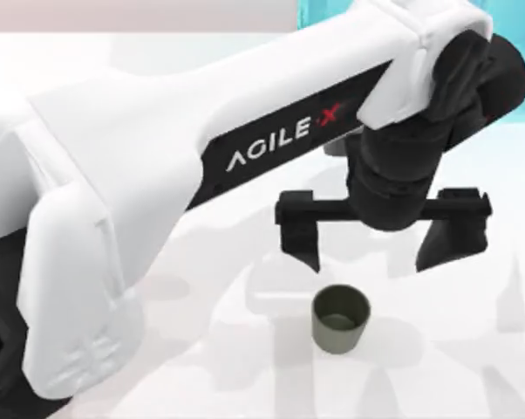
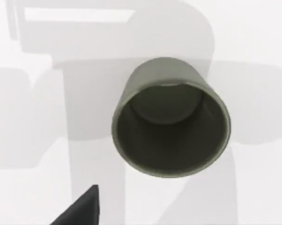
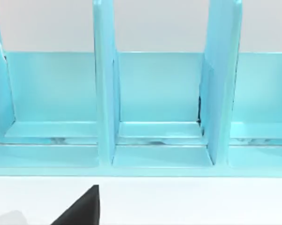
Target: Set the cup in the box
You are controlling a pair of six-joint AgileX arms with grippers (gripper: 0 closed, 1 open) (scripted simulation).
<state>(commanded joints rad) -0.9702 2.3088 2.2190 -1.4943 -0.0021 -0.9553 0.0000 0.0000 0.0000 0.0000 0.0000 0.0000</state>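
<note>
One cup (image 1: pixel 341 320) stands on the table (image 1: pixel 472 349), and one arm (image 1: pixel 184 166) reaches over it, carrying one gripper (image 1: pixel 376 249) with two fingers (image 1: pixel 303 236). The right wrist view faces one blue shelf (image 3: pixel 155 159) with two upright dividers (image 3: pixel 105 93) and three compartments in sight, though there may be more past the edges.

Bright, even rendered light; soft grey arm shadows on white table (image 1: pixel 472 349); no glare, no blur.

Left gripper (image 1: pixel 373 246) spread wide, pointing down
</note>
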